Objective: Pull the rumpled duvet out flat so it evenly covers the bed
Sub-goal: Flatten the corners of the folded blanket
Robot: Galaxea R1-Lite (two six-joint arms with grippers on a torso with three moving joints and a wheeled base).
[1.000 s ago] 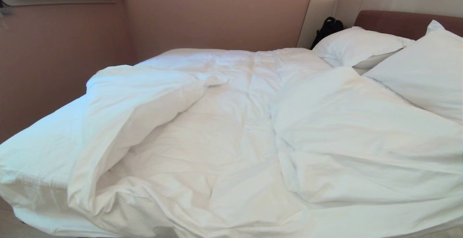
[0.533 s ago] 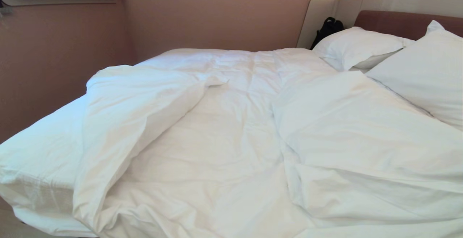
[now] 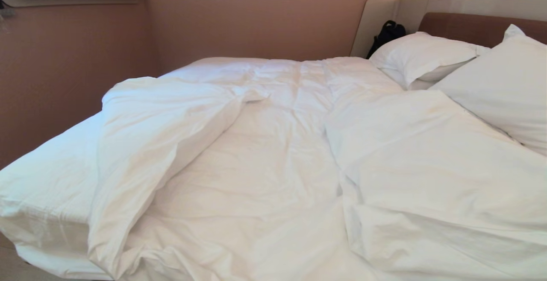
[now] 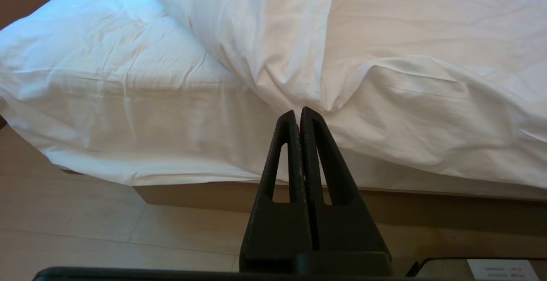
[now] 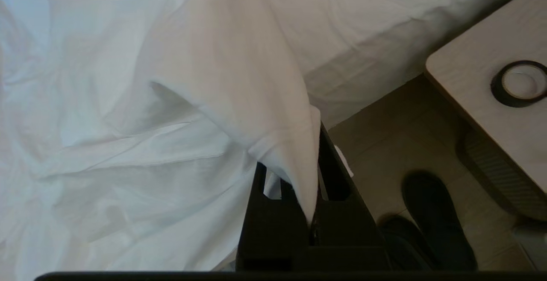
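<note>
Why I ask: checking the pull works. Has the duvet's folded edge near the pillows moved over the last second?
Yes. The duvet edge has slid off the far pillow, toward the bed's near side, uncovering more of it.

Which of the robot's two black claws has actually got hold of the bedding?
The right claw: a fold of the puffy white duvet is pinched in it. The left claw is shut on nothing, short of the bed's edge.

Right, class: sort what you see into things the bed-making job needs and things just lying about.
Job: rumpled duvet; bed; right gripper, jaws shut on a duvet fold; left gripper, shut, empty.

Lying about: pillows; black bag; tape roll on side table.
</note>
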